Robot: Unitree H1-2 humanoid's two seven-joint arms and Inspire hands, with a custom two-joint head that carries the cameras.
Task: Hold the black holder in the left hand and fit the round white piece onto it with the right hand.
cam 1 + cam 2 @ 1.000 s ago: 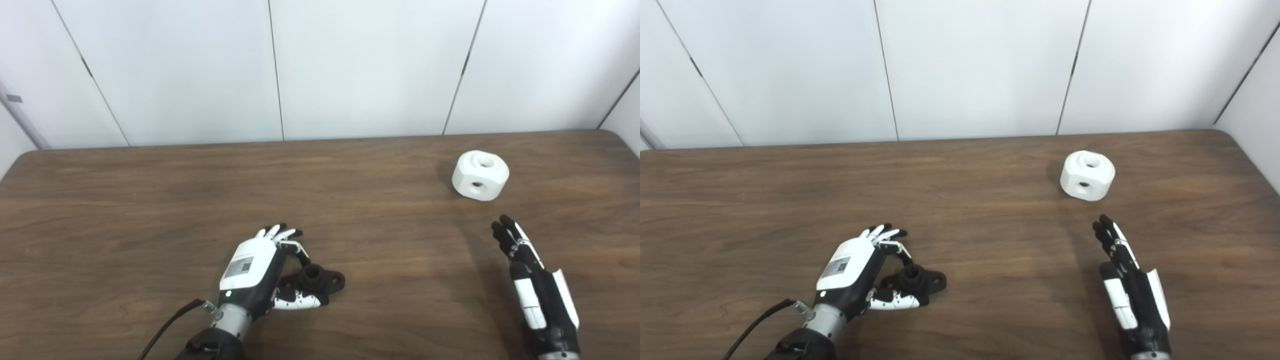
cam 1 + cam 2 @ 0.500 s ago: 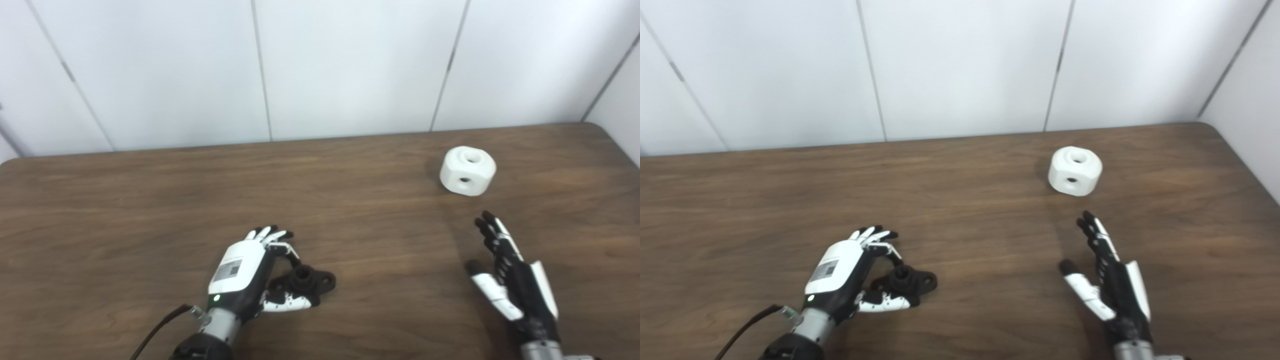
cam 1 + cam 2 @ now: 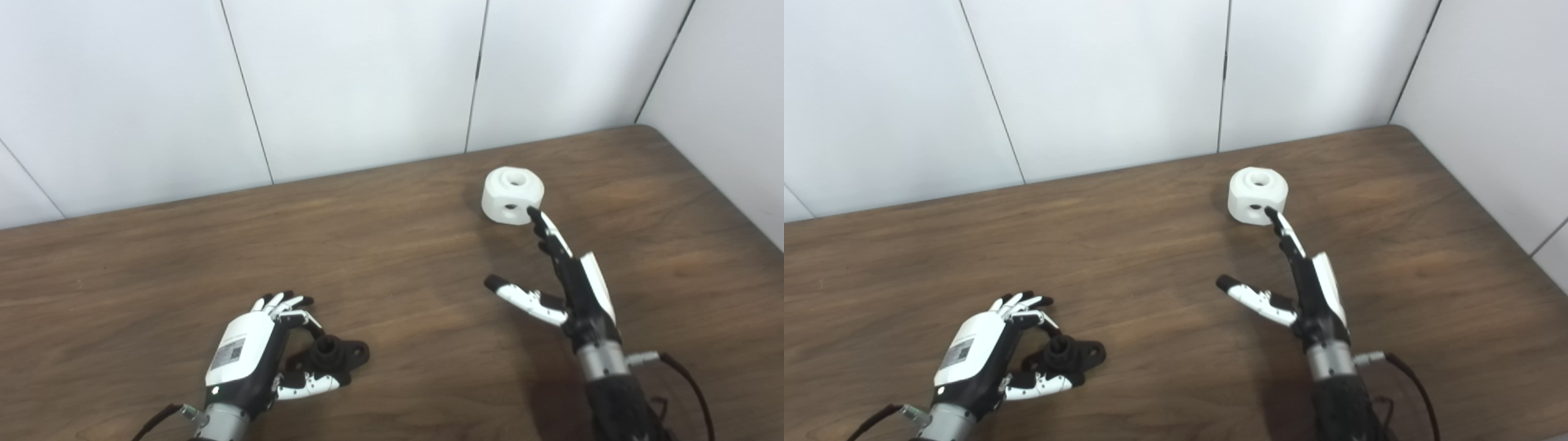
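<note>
With your left hand [image 3: 248,355] curled around the black holder [image 3: 331,355] at the table's [image 3: 398,257] seven o'clock, carry your spread, empty right hand [image 3: 566,275] over the round white piece [image 3: 512,195] at one o'clock before closing.

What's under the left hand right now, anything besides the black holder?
Only the black holder shows there, lying on the table between the left hand's curled fingers and thumb. The holder's near-left part is covered by the hand, so contact there cannot be seen.
</note>
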